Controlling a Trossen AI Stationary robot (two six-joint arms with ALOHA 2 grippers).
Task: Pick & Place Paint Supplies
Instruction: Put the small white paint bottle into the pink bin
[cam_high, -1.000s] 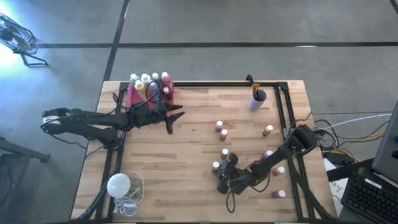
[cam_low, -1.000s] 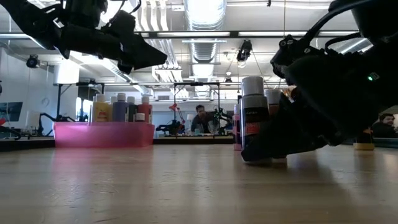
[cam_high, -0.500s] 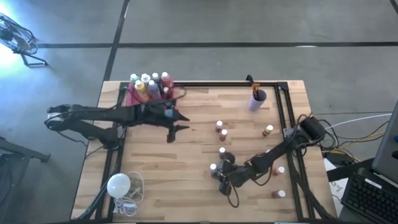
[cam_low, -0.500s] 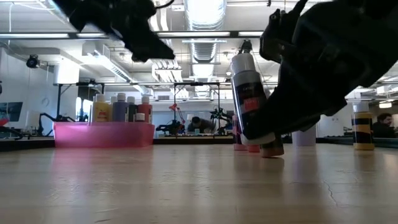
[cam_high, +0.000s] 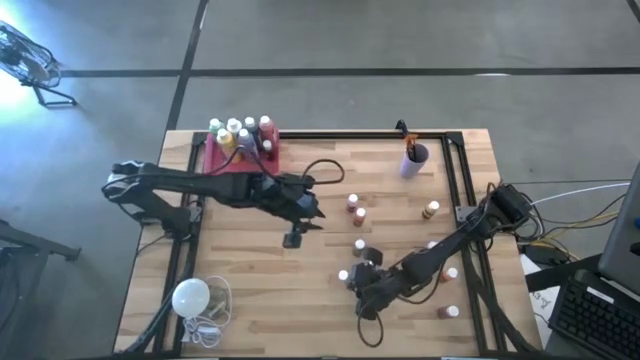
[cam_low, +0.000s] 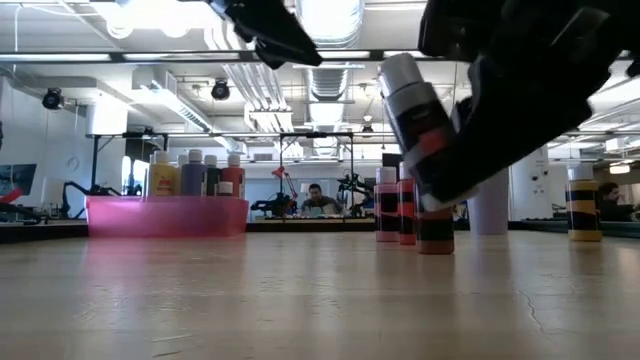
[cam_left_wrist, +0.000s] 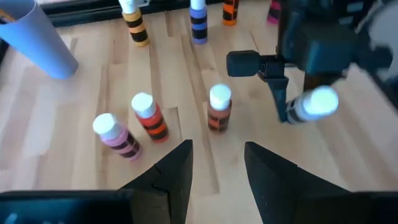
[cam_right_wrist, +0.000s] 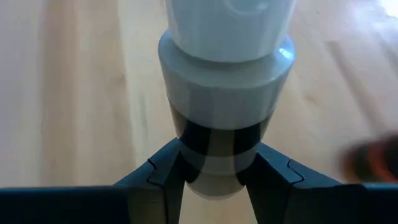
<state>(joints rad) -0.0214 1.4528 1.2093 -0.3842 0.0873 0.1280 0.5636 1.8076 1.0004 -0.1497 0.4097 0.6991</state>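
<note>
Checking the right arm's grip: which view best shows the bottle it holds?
The right wrist view: the bottle fills the frame, clamped between the right gripper. The low view shows it tilted, off the table. The high view shows only its cap; the left wrist view, its cap and part of its body.

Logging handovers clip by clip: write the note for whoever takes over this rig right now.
Right gripper: shut on a white-capped bottle, lifted off the table and tilted.
Left gripper: open and empty, over mid-table, facing three loose bottles.
Done: several bottles stand in the pink tray at the far left corner.
Left: the held bottle, plus loose bottles scattered over the table's right half. The light cup with brushes stands near the far right corner.
The bulb at the near left is not part of the job.
</note>
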